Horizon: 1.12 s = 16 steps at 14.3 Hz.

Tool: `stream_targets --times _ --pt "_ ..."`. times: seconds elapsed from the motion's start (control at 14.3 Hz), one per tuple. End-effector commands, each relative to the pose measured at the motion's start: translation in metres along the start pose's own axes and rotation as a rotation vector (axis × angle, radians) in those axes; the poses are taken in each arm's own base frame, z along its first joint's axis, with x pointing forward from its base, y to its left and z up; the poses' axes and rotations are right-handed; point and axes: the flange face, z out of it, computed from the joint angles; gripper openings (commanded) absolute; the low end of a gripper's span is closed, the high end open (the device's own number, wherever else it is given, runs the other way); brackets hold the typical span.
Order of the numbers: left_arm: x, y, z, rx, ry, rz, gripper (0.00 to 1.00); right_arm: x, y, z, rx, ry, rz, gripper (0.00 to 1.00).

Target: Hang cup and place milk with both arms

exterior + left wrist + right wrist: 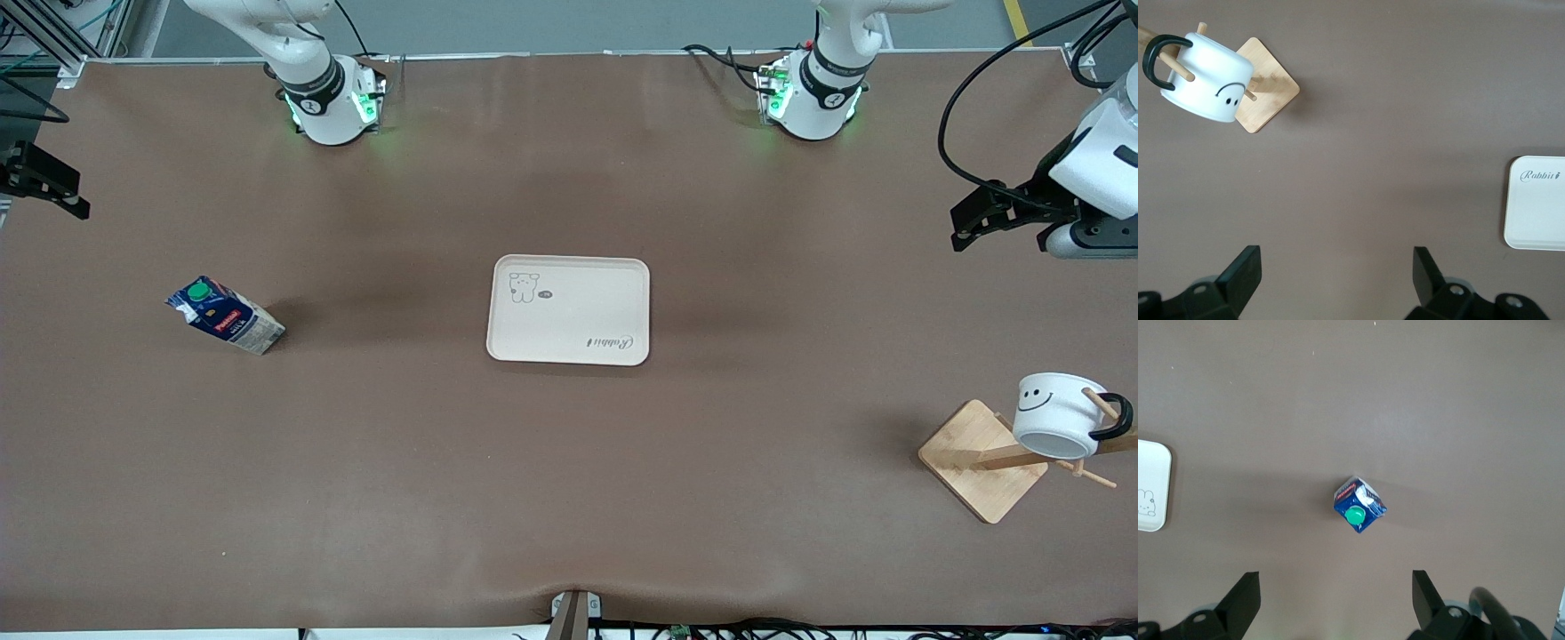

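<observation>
The cup, a white mug with a black handle and a smiley face, hangs by its handle on a peg of the wooden rack at the left arm's end of the table. It also shows in the left wrist view. The milk, a dark blue carton with a green cap, stands on the table at the right arm's end and shows in the right wrist view. My left gripper is open and empty, up over bare table, apart from the rack. My right gripper is open and empty, raised apart from the milk.
A pale tray with a small bear drawing lies at the table's middle. Its edge shows in the left wrist view and the right wrist view. The brown table cover lies under everything.
</observation>
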Motion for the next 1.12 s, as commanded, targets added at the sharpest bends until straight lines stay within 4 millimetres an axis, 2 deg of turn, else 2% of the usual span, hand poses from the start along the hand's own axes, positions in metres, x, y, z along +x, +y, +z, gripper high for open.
stream_targets --times 0.0,0.21,0.28,0.63,1.05 --pt "-0.006 -0.001 -0.006 -0.026 0.0 0.008 1.0 -0.005 0.004 -0.006 0.003 -0.001 0.059 1.0" --pt "-0.007 -0.008 -0.009 -0.025 0.004 -0.002 1.0 -0.005 0.007 -0.006 0.003 -0.001 0.119 1.0" --pt "-0.007 -0.007 -0.009 -0.025 0.0 -0.002 1.0 -0.006 0.012 -0.006 0.002 0.002 0.123 1.0" --pt "-0.006 -0.004 -0.014 -0.014 0.007 -0.002 1.0 -0.003 0.011 -0.017 -0.009 0.029 0.122 1.0" --pt "-0.003 -0.002 -0.019 -0.012 0.018 -0.002 1.0 -0.001 0.012 -0.014 -0.007 0.024 0.125 1.0"
